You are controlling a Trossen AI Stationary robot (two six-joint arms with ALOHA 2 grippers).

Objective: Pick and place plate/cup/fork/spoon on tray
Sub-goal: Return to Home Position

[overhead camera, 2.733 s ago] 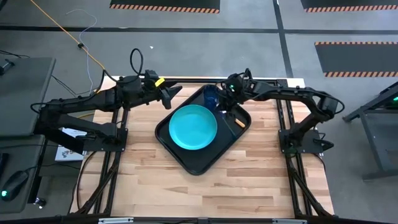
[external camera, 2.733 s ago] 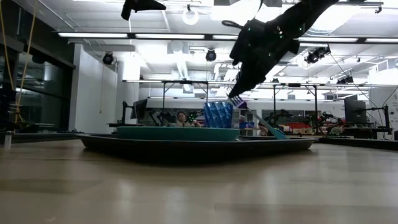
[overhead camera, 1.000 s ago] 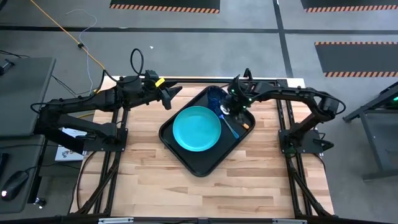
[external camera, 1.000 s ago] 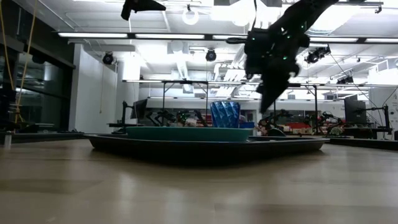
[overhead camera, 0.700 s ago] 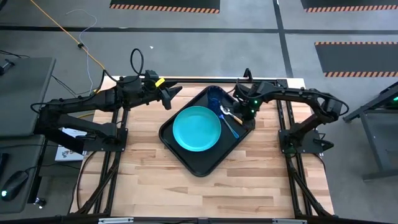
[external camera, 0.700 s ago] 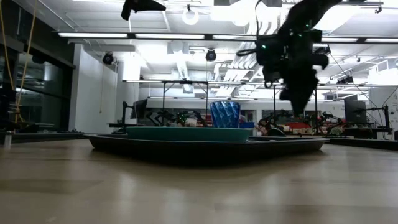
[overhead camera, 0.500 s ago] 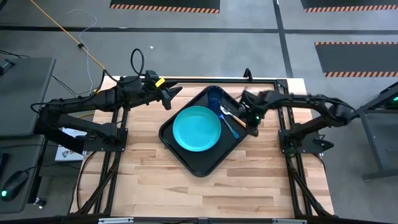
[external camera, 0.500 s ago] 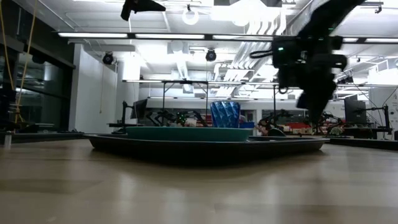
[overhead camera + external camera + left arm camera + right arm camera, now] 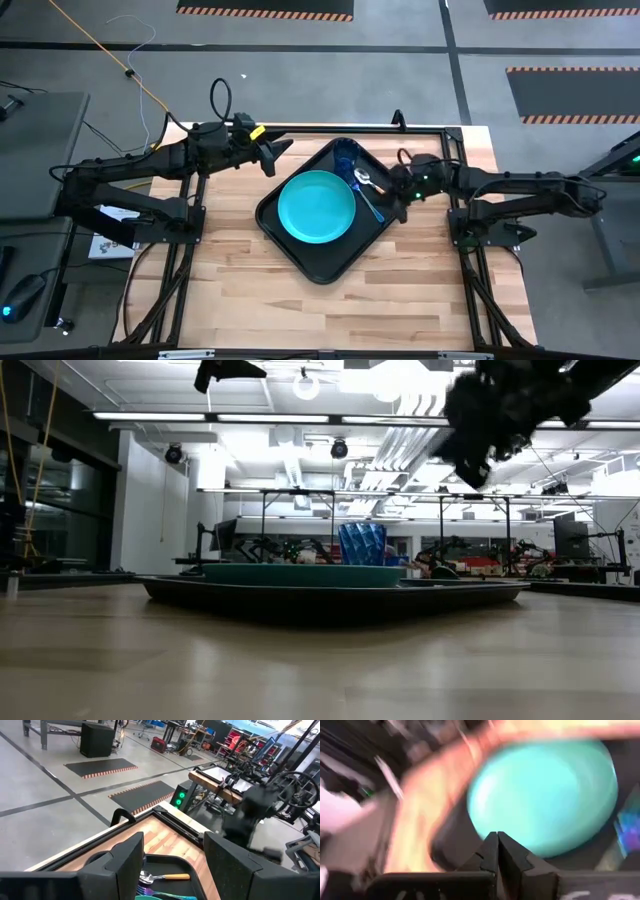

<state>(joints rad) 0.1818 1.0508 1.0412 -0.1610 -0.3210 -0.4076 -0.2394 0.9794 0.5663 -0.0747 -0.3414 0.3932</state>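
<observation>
The black tray [image 9: 300,255] lies askew on the wooden table. On it rest the turquoise plate [image 9: 315,207], the dark-blue cup [image 9: 345,155] upright at its far corner, and the orange-handled spoon [image 9: 372,184] and blue fork [image 9: 371,204] flat beside the plate. My right gripper [image 9: 400,198] is shut and empty, raised over the tray's right edge; it shows high up in the low view [image 9: 475,435]. My left gripper [image 9: 272,155] is open and empty, raised beside the tray's far-left edge. The left wrist view shows the spoon [image 9: 165,877] and fork [image 9: 167,893].
Bare wood lies on the near half of the table [image 9: 330,310] and to the tray's left. The arms' black frame rails [image 9: 460,250] run along both table sides. The plate [image 9: 295,573] and cup [image 9: 362,544] stand above the tray's rim [image 9: 330,592] in the low view.
My right gripper has drawn away from the fork and spoon toward the table's right edge and has risen, its arm stretching out low to the right. The fork, which my right gripper held before, now lies flat on the tray; the spoon, cup, plate and tray have stayed nearly where they were.
</observation>
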